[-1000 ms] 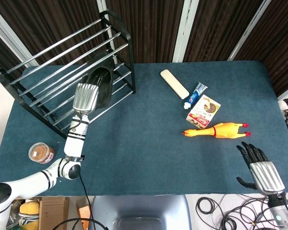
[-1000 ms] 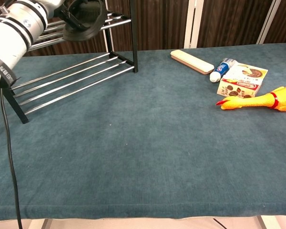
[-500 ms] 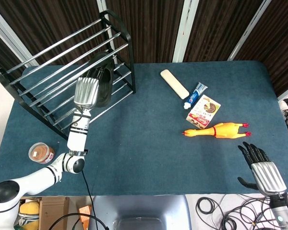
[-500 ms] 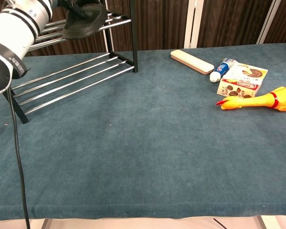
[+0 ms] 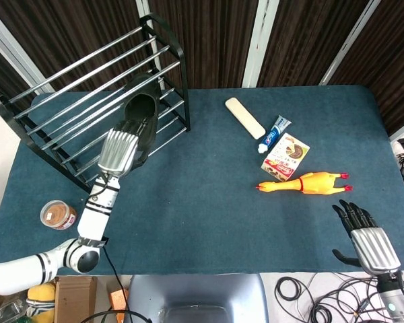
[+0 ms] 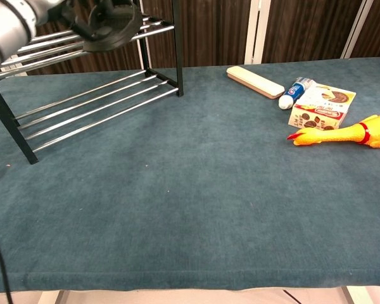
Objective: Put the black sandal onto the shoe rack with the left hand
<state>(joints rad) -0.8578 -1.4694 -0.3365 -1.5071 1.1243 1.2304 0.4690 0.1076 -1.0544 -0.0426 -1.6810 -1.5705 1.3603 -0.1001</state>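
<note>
The black sandal [image 5: 143, 111] [image 6: 114, 22] lies on an upper tier of the black metal shoe rack [image 5: 54, 114] [image 6: 82, 107], near the rack's right end post. My left hand [image 5: 119, 151] sits just in front of it, silver back upward, with its dark fingers at the sandal's near edge and no clear grip on it. In the chest view the left forearm [image 6: 12, 19] and dark fingers show, at the top left beside the sandal. My right hand [image 5: 363, 235] hovers over the table's front right corner, fingers spread and empty.
A yellow rubber chicken [image 5: 310, 182], a snack box [image 5: 285, 156], a blue-and-white tube [image 5: 275, 132] and a beige bar [image 5: 245, 118] lie on the right half of the blue cloth. A small round can [image 5: 58, 214] stands at the front left.
My left hand has drawn back toward the table's front while the sandal stayed in place on the rack. The right hand has not moved.
</note>
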